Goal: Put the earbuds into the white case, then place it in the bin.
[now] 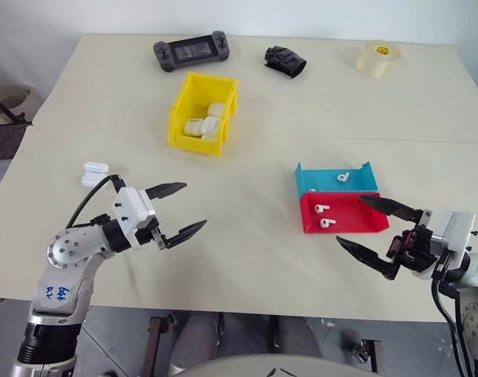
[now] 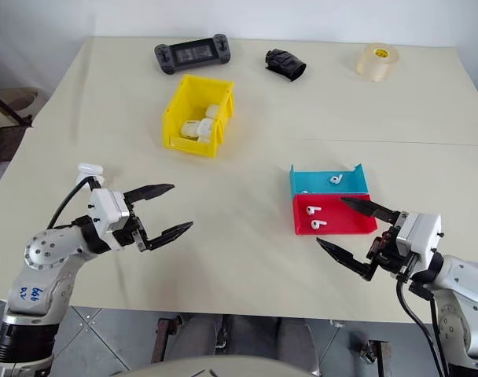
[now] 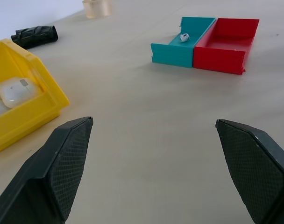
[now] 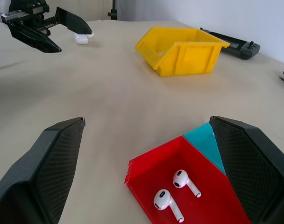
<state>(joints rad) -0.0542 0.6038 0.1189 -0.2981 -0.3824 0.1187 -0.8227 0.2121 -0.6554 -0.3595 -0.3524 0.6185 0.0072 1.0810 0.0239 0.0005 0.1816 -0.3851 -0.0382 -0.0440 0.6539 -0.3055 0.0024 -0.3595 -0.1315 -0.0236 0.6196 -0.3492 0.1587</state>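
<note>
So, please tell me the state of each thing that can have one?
Left gripper: open, empty.
Right gripper: open, empty.
White case: lid open, on the table.
Bin: holds several white cases.
Red tray: holds two earbuds.
Blue tray: holds two earbuds.

Blue handwritten marks stand on the left arm's grey shoulder housing, too small to read.

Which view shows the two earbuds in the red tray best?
The right wrist view: both earbuds lie large and unblocked on the red tray, stems distinguishable. The two eye views show them as small white specks. In the left wrist view the tray's near wall hides its floor, so they can't be made out.
</note>
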